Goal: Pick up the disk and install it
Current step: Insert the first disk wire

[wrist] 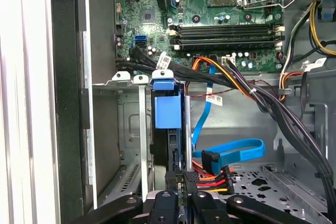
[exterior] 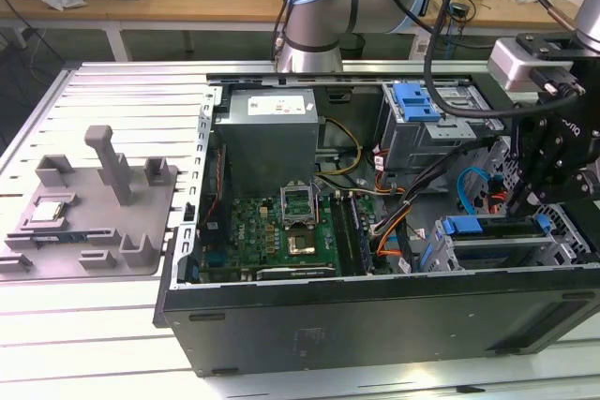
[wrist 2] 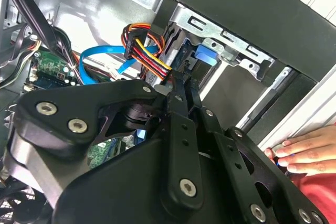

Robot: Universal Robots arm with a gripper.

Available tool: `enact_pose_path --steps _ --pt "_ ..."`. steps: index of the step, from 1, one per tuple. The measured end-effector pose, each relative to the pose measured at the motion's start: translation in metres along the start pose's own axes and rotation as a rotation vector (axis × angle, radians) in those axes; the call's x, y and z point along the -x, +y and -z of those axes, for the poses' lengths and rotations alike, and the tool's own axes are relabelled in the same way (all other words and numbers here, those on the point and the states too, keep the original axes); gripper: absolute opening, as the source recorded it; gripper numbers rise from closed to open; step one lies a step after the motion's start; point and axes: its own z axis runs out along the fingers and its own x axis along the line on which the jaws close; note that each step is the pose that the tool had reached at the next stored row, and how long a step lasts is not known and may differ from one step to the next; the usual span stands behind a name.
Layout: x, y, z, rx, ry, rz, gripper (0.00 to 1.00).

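The disk (wrist: 167,113) stands edge-on in the metal drive bay (wrist: 131,129) at the front corner of the open computer case (exterior: 375,316). Its blue carrier end faces the motherboard. My gripper (wrist: 182,181) is shut on the disk's near end, with the thin drive body between the two black fingers. In the second wrist view the fingertips (wrist 2: 181,85) reach down to the blue carrier tab (wrist 2: 205,56) beside the bay's silver bracket. In the exterior view my gripper (exterior: 523,208) hangs over the bay at the exterior view's right, and the disk (exterior: 487,231) lies under it.
Orange, black and blue cables (wrist: 231,156) crowd the space beside the bay. The motherboard (exterior: 291,231) and power supply (exterior: 270,133) fill the case's middle. A second cage with a light-blue latch (exterior: 417,100) sits behind. A grey fixture (exterior: 89,213) lies outside. A person's hand (wrist 2: 307,153) rests nearby.
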Motion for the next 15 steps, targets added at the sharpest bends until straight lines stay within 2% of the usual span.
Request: enact_pose_path --steps 15 --pt "-0.001 -0.0003 -0.0031 0.0 0.0002 0.0 0.16"
